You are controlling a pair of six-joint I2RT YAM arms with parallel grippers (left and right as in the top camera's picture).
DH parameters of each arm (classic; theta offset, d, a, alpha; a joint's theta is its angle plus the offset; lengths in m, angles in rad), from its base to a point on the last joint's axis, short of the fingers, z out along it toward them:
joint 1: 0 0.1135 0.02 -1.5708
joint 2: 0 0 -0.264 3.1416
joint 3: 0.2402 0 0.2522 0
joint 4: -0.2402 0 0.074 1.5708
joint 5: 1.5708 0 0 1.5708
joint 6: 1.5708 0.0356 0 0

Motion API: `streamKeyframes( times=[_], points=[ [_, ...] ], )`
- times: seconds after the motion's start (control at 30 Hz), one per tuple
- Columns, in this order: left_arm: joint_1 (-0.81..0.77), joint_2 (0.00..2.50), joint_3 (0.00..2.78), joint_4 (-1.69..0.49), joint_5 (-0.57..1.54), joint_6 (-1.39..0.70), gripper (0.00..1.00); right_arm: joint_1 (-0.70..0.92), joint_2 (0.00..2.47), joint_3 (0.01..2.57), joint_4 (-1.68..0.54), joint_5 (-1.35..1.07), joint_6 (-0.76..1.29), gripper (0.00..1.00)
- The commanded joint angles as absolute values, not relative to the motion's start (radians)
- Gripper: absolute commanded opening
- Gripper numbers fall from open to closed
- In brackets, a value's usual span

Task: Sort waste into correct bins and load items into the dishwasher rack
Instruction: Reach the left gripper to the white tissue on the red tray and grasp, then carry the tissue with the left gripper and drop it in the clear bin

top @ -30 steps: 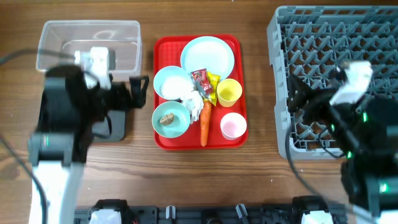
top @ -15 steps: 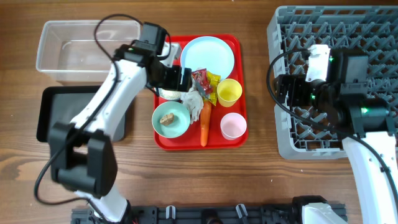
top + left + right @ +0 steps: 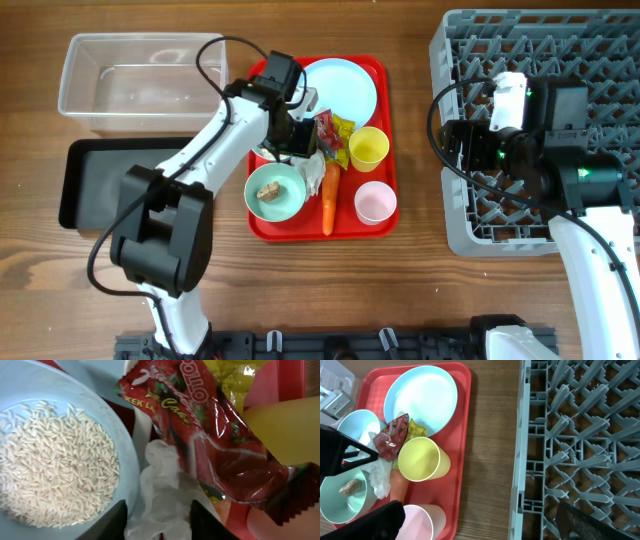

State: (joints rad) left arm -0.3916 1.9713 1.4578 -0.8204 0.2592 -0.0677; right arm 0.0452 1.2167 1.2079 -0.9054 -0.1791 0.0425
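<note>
My left gripper (image 3: 157,507) is down on the red tray (image 3: 258,225), its two fingers pressed against either side of the crumpled white tissue (image 3: 165,480). Left of the tissue is a bowl of white rice (image 3: 50,465); to its right lie the red wrapper (image 3: 210,430) and the yellow wrapper (image 3: 240,375). From overhead, the carrot (image 3: 328,198), a bowl holding a brown lump (image 3: 267,190), the yellow cup (image 3: 368,148), the pink cup (image 3: 375,202) and the plate (image 3: 340,85) are on the tray. My right gripper (image 3: 480,525) hangs open and empty at the left edge of the grey rack (image 3: 530,50).
A clear tub (image 3: 140,70) stands at the back left, and a black tray (image 3: 100,180) lies in front of it. Bare wooden table shows between the red tray and the rack (image 3: 495,460).
The left arm swung from over the black tray onto the red tray, and its jaws closed in on the tissue. The right arm has held still for the last half second.
</note>
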Motion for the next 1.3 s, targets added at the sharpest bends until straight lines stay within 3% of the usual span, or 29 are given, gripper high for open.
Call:
streamKeyframes(
  times=[0.0, 0.17, 0.73, 0.77, 0.83, 0.9, 1.07, 1.27],
  points=[
    [-0.395, 1.981, 1.473, -0.81, 0.26, -0.071, 0.31, 0.051, 1.22, 1.229, -0.906, -0.182, 0.027, 0.99],
    [-0.396, 1.981, 1.473, -0.807, 0.261, -0.072, 0.04, 0.051, 1.22, 1.229, -0.907, -0.181, 0.027, 0.99],
    [-0.395, 1.699, 1.579, -0.927, 0.295, -0.146, 0.04, 0.051, 1.22, 1.229, -0.911, -0.182, 0.028, 0.99],
    [-0.395, 1.697, 1.579, -0.949, 0.293, -0.143, 0.06, 0.051, 1.22, 1.229, -0.912, -0.182, 0.028, 0.99],
    [-0.402, 1.714, 1.567, -1.001, 0.278, -0.135, 0.33, 0.051, 1.22, 1.228, -0.913, -0.182, 0.028, 0.99],
    [-0.422, 1.749, 1.539, -1.011, 0.264, -0.135, 0.44, 0.051, 1.22, 1.222, -0.909, -0.182, 0.028, 0.99],
    [-0.496, 1.865, 1.491, -1.005, 0.179, -0.136, 0.38, 0.051, 1.222, 1.219, -0.914, -0.182, 0.028, 0.99],
    [-0.541, 1.985, 1.49, -0.996, 0.06, -0.143, 0.41, 0.051, 1.222, 1.219, -0.915, -0.182, 0.028, 0.99]
  ],
)
